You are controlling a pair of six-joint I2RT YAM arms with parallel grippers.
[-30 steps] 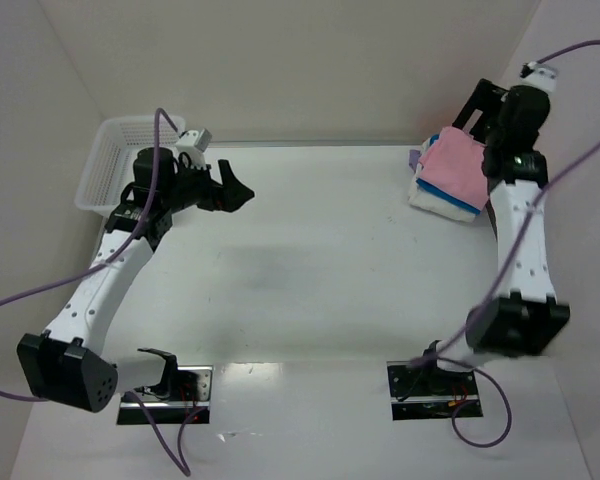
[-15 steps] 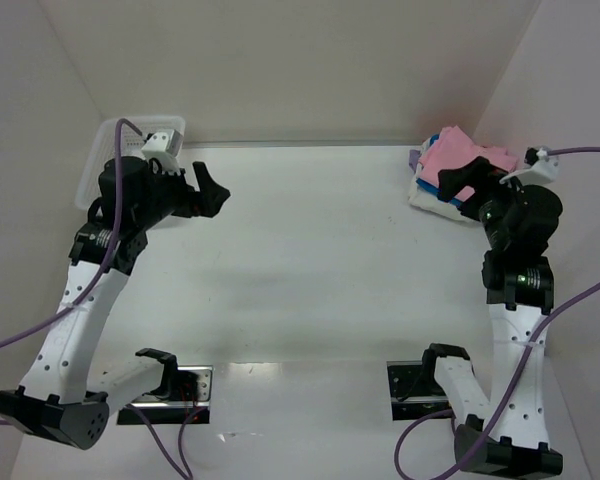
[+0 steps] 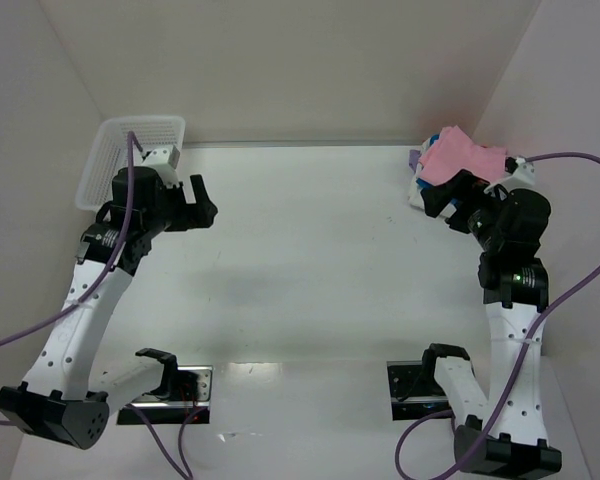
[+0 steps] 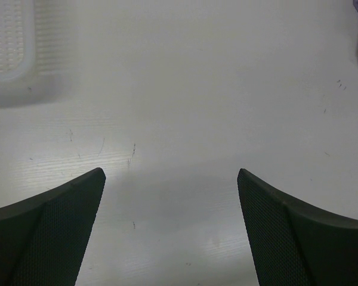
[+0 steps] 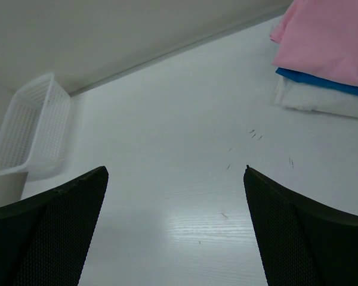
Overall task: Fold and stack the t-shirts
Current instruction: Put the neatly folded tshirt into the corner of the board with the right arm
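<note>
The t-shirts (image 3: 458,160) sit as a folded stack in the upper right of the top view, in the far right corner of the table (image 3: 310,260). From the right wrist camera you see the stack at the upper right of the frame. The pink shirt (image 5: 331,36) is on top, the blue shirt (image 5: 322,80) lies under it, and the white shirt (image 5: 322,101) is lowest.

A lavender edge (image 3: 414,158) peeks out at the stack's left side in the top view. Which layer it belongs to is hard to tell from there.

Your right gripper (image 3: 442,195) hangs just in front of the stack, jaws spread wide and holding nothing, with its fingers apart from the cloth. Your left gripper (image 3: 202,195) is in the upper left of the top view, near the white mesh basket (image 3: 140,122). It is likewise spread wide with nothing grasped. Its wrist camera shows tabletop between the fingers and the basket's corner at the upper left.
</note>
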